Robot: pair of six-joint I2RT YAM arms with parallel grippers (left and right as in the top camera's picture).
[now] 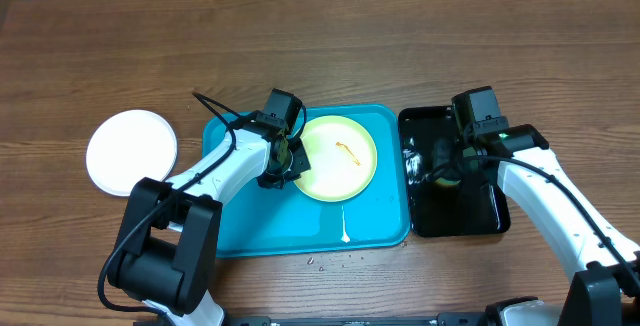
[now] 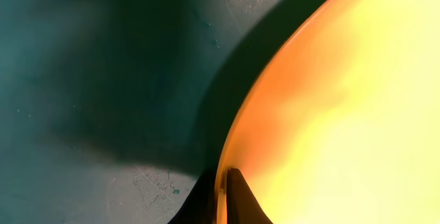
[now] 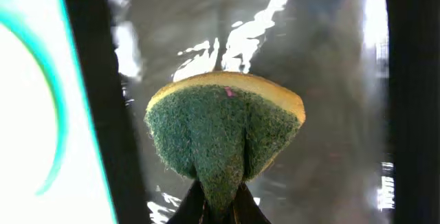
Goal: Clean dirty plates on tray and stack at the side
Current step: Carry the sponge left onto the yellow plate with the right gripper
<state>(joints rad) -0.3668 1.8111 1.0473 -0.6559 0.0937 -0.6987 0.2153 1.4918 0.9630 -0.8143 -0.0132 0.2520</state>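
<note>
—Judging by the layout, how much is done?
—One white plate [image 1: 131, 152] is set on the table [image 1: 400, 46], left of the blue tray [image 1: 240, 231]. A yellow-green plate [image 1: 340, 161] lies in that tray, and an orange smear [image 1: 348, 150] is seen on it.
—Is it held?
—Its rim is pinched by the left gripper [image 1: 289, 157]. A sponge [image 3: 223, 135] is clenched in the right gripper [image 3: 218, 200], right of the blue tray. Wiping and stacking are judged to remain.
</note>
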